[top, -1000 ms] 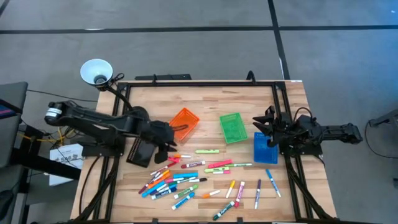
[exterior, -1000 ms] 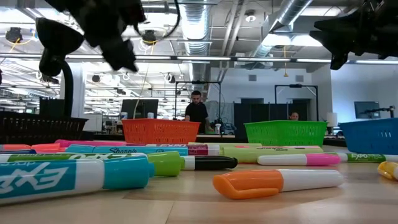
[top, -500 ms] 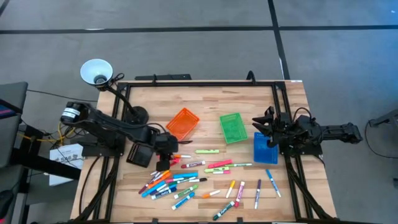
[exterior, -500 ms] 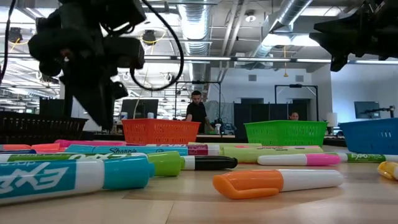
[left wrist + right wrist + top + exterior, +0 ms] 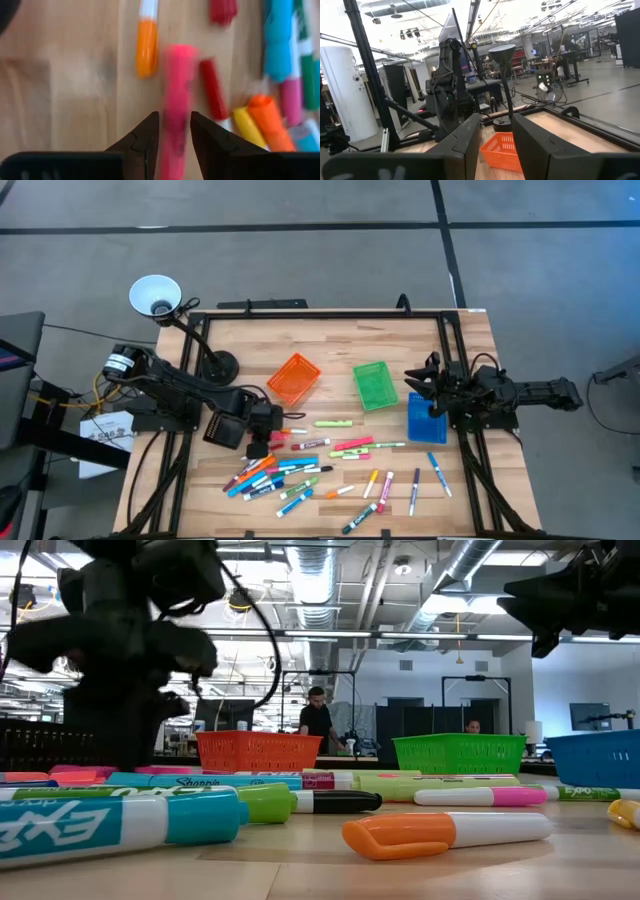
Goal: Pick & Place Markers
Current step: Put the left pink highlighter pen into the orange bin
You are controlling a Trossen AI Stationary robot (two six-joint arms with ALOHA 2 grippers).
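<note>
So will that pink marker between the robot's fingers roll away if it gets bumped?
Probably yes: the pink marker looks round and smooth, lying flat on the bare wooden table. It seems stiff and light. The left gripper straddles it, so its fingers might stop a roll.

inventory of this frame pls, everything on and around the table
markers: roughly thirty, mixed colours, scattered across the table's near half
pink marker: one, between the left gripper's fingers
orange bin: one, table's middle, left of the green bin
green bin: one, centre
blue bin: one, right side, under the right gripper
black bin: one, left edge
lamp: one, white, far-left corner
people: two, room behind
left gripper: down over the marker pile
right gripper: waiting above the blue bin
</note>
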